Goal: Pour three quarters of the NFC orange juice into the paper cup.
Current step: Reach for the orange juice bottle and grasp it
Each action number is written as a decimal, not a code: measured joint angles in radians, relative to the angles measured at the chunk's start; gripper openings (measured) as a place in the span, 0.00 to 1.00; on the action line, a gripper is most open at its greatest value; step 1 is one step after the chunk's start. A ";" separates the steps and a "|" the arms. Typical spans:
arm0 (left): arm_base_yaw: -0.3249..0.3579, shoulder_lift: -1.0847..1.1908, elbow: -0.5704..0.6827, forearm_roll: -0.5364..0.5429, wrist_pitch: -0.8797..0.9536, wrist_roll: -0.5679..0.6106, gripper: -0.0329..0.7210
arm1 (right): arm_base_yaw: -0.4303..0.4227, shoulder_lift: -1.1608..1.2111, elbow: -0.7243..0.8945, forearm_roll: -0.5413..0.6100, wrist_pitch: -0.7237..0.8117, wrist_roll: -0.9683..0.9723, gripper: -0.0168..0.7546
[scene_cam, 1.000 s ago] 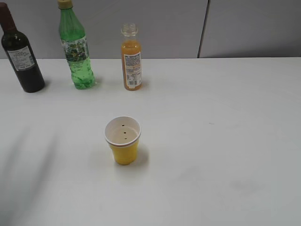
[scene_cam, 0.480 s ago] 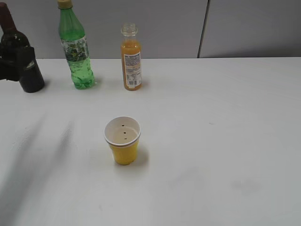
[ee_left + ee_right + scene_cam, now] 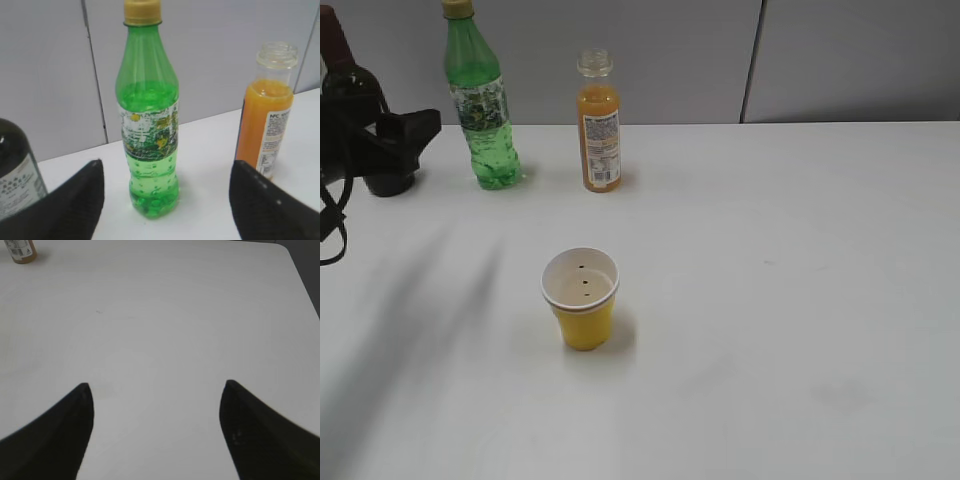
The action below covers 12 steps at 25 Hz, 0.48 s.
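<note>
The NFC orange juice bottle (image 3: 600, 125) stands uncapped at the back of the white table, also in the left wrist view (image 3: 265, 115) at the right, and its base shows in the right wrist view (image 3: 20, 251). The yellow paper cup (image 3: 582, 298) stands upright and empty mid-table. My left gripper (image 3: 420, 128) comes in from the left edge, open and empty, level with the bottles; in its wrist view the jaws (image 3: 165, 172) frame the green bottle, with the juice bottle beyond the right finger. My right gripper (image 3: 156, 390) is open and empty over bare table.
A taller green bottle (image 3: 480, 100) with a yellow cap stands left of the juice, also in the left wrist view (image 3: 148, 115). A dark wine bottle (image 3: 350, 95) stands far left, partly behind my left arm. A grey wall runs behind the table (image 3: 770, 300).
My left gripper has entered the exterior view from the left edge and moved right, in front of the wine bottle and toward the green bottle. Bottles and cup have not moved.
</note>
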 joint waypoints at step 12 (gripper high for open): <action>-0.095 0.182 -0.115 0.055 -0.046 -0.013 0.83 | 0.000 0.000 0.000 0.000 0.000 0.000 0.79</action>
